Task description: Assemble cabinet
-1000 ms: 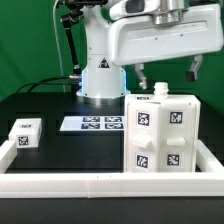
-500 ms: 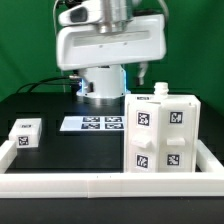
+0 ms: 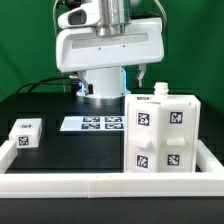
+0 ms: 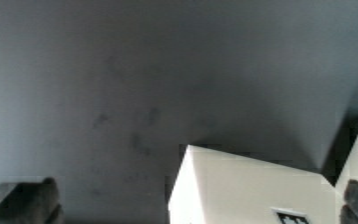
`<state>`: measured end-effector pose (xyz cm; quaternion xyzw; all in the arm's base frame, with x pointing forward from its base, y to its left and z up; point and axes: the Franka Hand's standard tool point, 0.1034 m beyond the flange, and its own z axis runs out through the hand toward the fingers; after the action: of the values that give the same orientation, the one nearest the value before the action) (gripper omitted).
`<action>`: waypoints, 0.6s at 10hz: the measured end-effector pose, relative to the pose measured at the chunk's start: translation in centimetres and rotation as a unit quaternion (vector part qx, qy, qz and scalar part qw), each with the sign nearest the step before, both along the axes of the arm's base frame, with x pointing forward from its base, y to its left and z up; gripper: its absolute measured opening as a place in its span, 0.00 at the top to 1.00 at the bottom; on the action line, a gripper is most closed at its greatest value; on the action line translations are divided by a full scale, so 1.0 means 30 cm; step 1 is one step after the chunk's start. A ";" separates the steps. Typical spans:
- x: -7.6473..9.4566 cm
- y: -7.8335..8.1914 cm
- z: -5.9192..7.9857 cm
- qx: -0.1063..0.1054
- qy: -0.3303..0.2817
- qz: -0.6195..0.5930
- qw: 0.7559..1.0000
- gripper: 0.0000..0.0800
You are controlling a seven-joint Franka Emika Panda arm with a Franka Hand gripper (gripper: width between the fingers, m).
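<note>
Since a second ago, the hand had shifted toward the exterior view's left.
Fingers (image 4: 19,203): spread wide, holding nothing.
Gripper (image 3: 111,78): hung high, clear of every part.
Cabinet (image 3: 160,135): upright at the exterior view's right, front edge just behind the front rail (image 3: 100,185).
Marker board (image 3: 97,123): flat, just beside the cabinet's rear left corner.
Small box (image 3: 25,133): well apart, at the left.
Table (image 3: 75,155): bare black stretch between small box and cabinet.
</note>
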<state>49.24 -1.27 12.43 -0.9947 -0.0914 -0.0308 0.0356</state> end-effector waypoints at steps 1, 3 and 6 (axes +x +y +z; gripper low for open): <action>-0.041 -0.053 -0.031 -0.007 0.006 -0.001 1.000 0.00; -0.115 -0.212 -0.067 -0.012 0.018 0.003 1.000 0.00; -0.172 -0.424 -0.073 -0.014 0.021 0.023 0.999 0.00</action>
<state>44.10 -14.00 10.25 -0.9931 -0.1141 -0.0080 0.0241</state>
